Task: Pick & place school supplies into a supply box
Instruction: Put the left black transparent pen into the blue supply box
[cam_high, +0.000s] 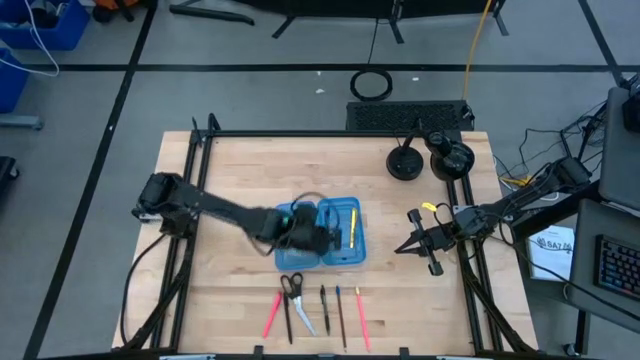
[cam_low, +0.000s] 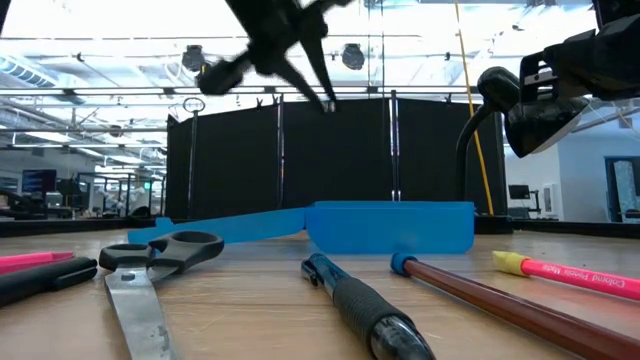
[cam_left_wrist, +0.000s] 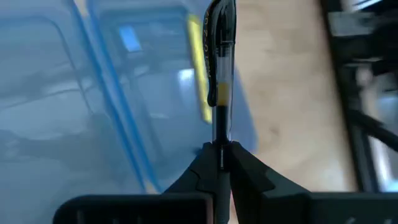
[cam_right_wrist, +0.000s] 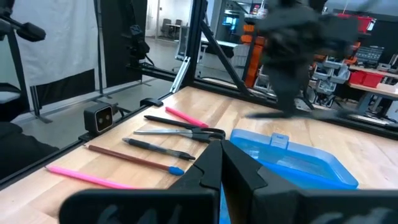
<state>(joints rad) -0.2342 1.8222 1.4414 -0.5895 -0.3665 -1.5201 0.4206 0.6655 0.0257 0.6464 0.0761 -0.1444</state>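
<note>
On the pale wooden table (cam_high: 230, 170), we see the left gripper (cam_left_wrist: 221, 163), fingers clamped on a black pen (cam_left_wrist: 221, 74), over the blue supply box (cam_high: 345, 250) at frame centre, pen parallel to the box's long side; the right gripper (cam_high: 420, 243) waits shut, centre-right.

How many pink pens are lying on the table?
2. One thin pink pen lies at the left end of the row, left of the black-handled scissors; the other pink pen lies at the right end. The translucent blue plastic box could hide more.
</note>
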